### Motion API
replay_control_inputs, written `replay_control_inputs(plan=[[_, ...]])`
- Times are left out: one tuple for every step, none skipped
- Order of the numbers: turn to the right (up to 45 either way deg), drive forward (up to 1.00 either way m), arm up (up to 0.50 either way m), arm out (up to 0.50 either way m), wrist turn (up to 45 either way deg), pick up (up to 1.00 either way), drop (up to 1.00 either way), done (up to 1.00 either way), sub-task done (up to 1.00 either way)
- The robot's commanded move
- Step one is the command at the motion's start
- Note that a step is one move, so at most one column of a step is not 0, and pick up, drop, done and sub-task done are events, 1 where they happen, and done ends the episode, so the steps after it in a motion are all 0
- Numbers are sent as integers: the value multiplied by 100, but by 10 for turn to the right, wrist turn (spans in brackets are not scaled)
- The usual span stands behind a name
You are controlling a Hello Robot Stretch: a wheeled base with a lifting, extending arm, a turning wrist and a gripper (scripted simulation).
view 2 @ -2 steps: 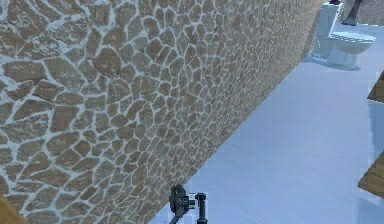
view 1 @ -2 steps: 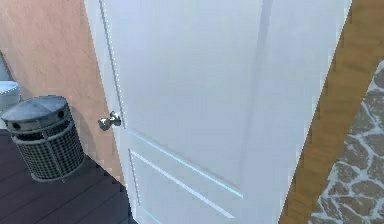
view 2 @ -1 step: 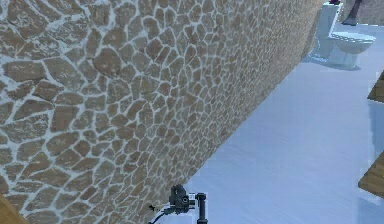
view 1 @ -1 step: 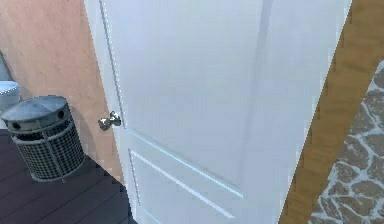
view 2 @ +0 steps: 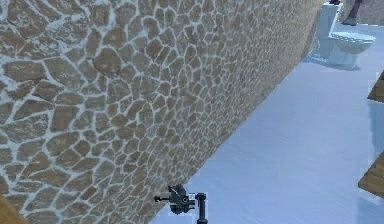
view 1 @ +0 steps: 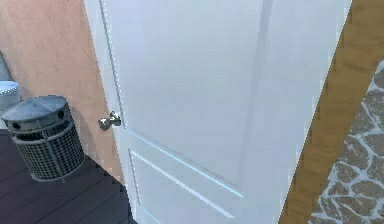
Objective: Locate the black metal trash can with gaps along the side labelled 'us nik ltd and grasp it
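A dark metal trash can [view 1: 43,136] with a mesh lower wall and a gap under its lid stands on the dark floor at the forward view's left, against a salmon wall. In the arm side view the arm rises at the bottom edge, and the gripper [view 2: 165,199] sits low in the picture beside the stone wall [view 2: 130,100]. Only pale floor and stone wall lie at and behind the gripper's far end, so it holds nothing.
A white panelled door [view 1: 200,100] with a silver knob [view 1: 110,121] stands close ahead, with a wooden frame [view 1: 335,120] and stone wall [view 1: 360,170] on its right. A white toilet [view 2: 345,40] stands far off on the pale floor [view 2: 290,140].
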Motion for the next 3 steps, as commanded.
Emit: replay_control_inputs(plan=[[0,0,0,0,210,0,0,0,0],[0,0,-30,0,0,0,0,0,0],[0,0,0,0,0,100,0,0,0]])
